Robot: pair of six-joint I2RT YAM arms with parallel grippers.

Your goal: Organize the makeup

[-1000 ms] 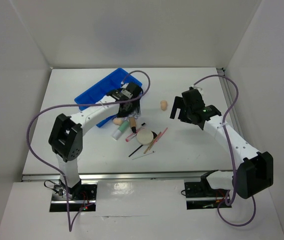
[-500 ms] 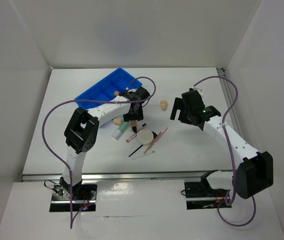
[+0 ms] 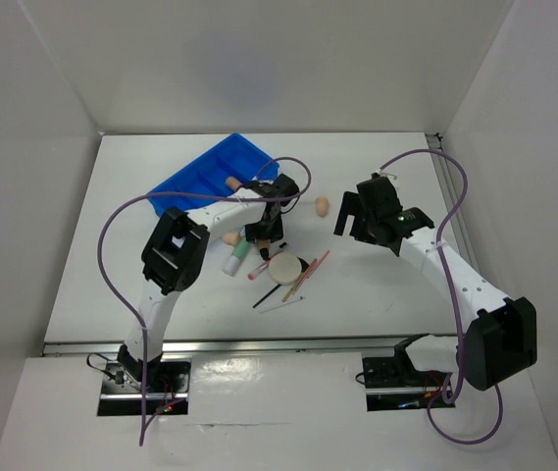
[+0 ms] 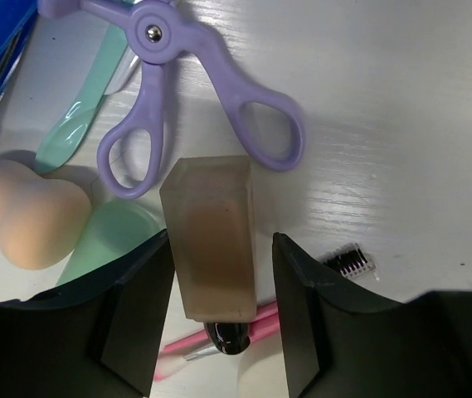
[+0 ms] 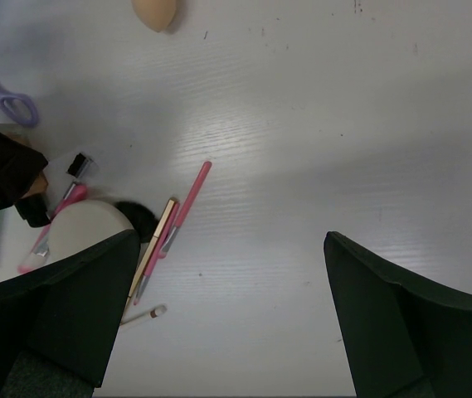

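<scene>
The left gripper (image 4: 221, 278) is drawn in narrow on a rectangular translucent bottle of brown liquid with a black cap (image 4: 208, 236). One finger (image 4: 132, 319) lies against the bottle's side, and a narrow gap of light table shows at the other. The cap end points back between the fingers, over a pair of pink pencils (image 4: 262, 317). Just past the bottle's far end lies a purple scissor-handled lash curler (image 4: 206, 87). Beside the curler are a mint-green tube (image 4: 76, 133) and a beige egg-shaped sponge (image 4: 21, 217), with a small black comb tip (image 4: 352, 262) on the other side. The top view places this gripper (image 3: 264, 235) over the middle of the white tabletop (image 3: 161, 285), at the near corner of the blue plastic divided bin (image 3: 200, 177). The bin lies slantwise toward the far left corner. On the near side of the gripper the makeup is strewn around a round cream compact (image 3: 283, 267). There is a pale tube (image 3: 231, 260) on the compact's left, a thin black brush (image 3: 266, 297) toward the near edge, and a long pink pencil (image 3: 316, 265) on its right. A second beige sponge (image 3: 322, 205) sits alone, farther back between the two arms. The right gripper (image 3: 349, 211) hangs over the right half of the table, well apart from the pile. Its fingers (image 5: 78, 307) are spread wide with nothing between them, and only bare table shows below.
</scene>
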